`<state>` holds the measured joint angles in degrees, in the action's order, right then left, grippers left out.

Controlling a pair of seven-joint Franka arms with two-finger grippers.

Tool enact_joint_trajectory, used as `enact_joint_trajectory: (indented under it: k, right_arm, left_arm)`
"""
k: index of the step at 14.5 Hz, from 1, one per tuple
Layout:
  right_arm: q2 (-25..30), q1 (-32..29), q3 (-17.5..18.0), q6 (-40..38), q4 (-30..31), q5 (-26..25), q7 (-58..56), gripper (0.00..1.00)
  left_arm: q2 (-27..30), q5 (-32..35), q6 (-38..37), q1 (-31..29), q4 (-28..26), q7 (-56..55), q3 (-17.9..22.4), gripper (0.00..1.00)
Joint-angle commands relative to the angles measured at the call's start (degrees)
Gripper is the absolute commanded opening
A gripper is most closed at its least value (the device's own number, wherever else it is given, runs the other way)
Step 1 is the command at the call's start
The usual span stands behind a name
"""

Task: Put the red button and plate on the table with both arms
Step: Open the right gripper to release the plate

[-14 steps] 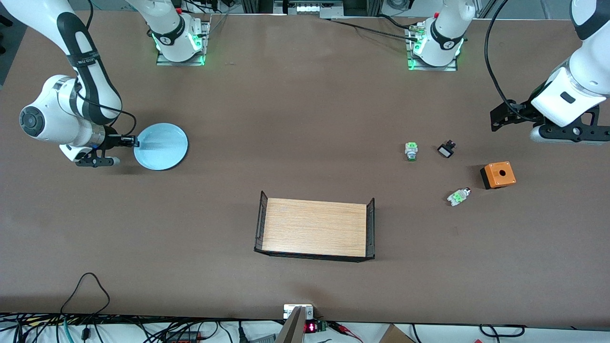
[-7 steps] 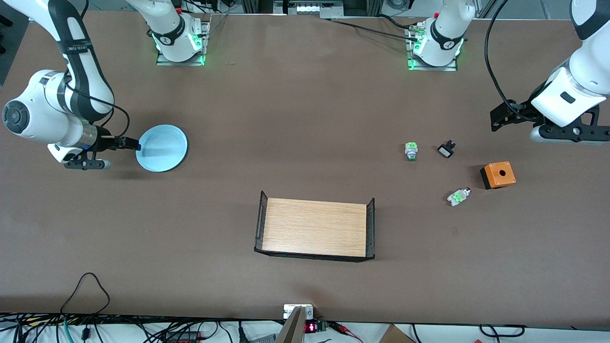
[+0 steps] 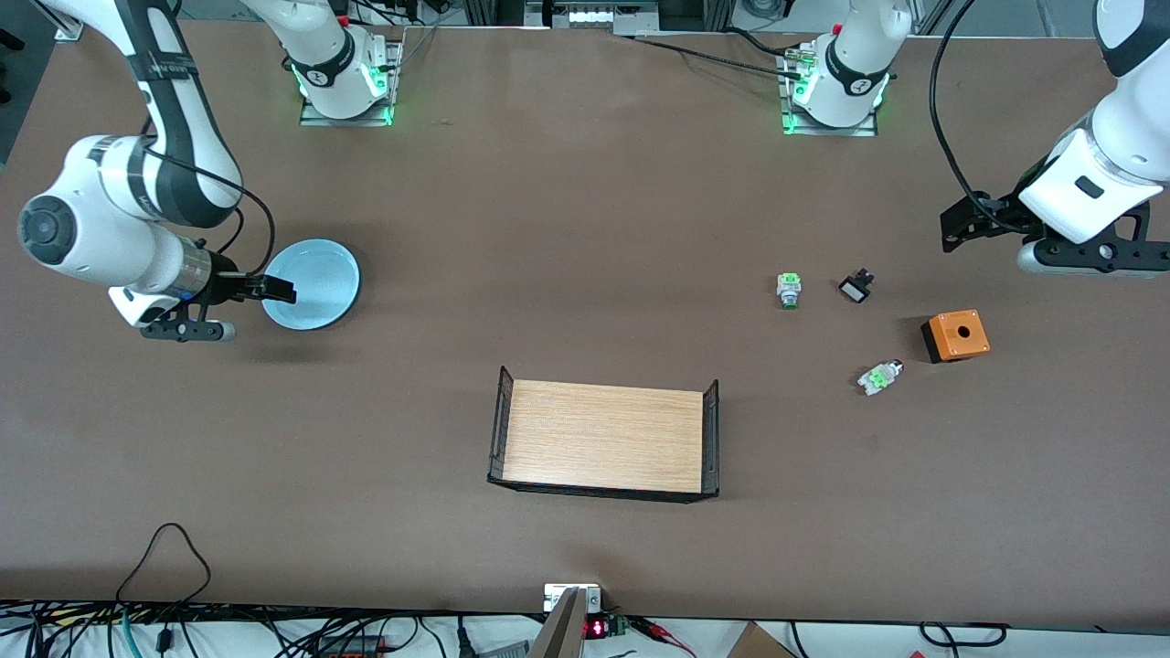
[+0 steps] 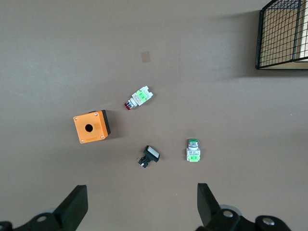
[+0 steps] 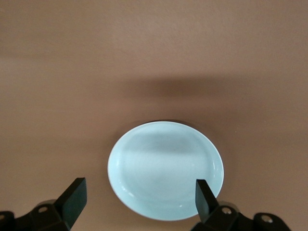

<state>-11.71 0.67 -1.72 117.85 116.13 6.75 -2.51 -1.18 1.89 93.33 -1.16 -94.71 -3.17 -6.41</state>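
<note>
So the plate (image 3: 312,283) sits flat on the table (image 3: 585,228), middle-left of the frame, with the right gripper (image 3: 274,291) spread wide over its edge, holding nothing. The red button (image 3: 879,376) lies on its side at right-center beside the orange box (image 3: 956,334). The left gripper (image 4: 139,204) waits above, fingers wide and empty.

red button (image 4: 138,97) (lying sideways), orange box (image 4: 90,126)

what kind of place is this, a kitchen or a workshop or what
Most likely a robotics lab bench: two white arms bolted to the table, cable bundles along its edge, and test items laid out, the plate, the red button and an orange switch box.
</note>
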Motion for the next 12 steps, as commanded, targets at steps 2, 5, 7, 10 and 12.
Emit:
enact_joint_trajectory:
  k: [2, 5, 7, 10, 12]
  right_arm:
    - [-0.7, -0.4, 0.2, -19.6, -17.6, -2.3, 1.0, 1.00]
    - [-0.6, 1.1, 0.3, -25.5, -25.6, -8.5, 0.9, 1.00]
    - [-0.3, 2.2, 0.2, -29.7, -30.2, -8.9, 1.0, 1.00]
    - [0.5, 2.1, -0.1, -35.0, -38.1, -8.4, 1.0, 1.00]
    - [-0.6, 2.1, 0.1, -35.3, -40.3, -8.2, 1.1, 1.00]
  left_arm:
    - [0.1, -1.3, -1.2, -0.2, 0.9, -0.3, 0.0, 1.00]
    - [0.1, -1.3, -1.2, -0.2, 0.9, -0.3, 0.0, 1.00]
    - [0.1, -1.3, -1.2, -0.2, 0.9, -0.3, 0.0, 1.00]
    - [0.1, -1.3, -1.2, -0.3, 0.9, -0.3, 0.0, 1.00]
    - [0.1, -1.3, -1.2, -0.3, 0.9, -0.3, 0.0, 1.00]
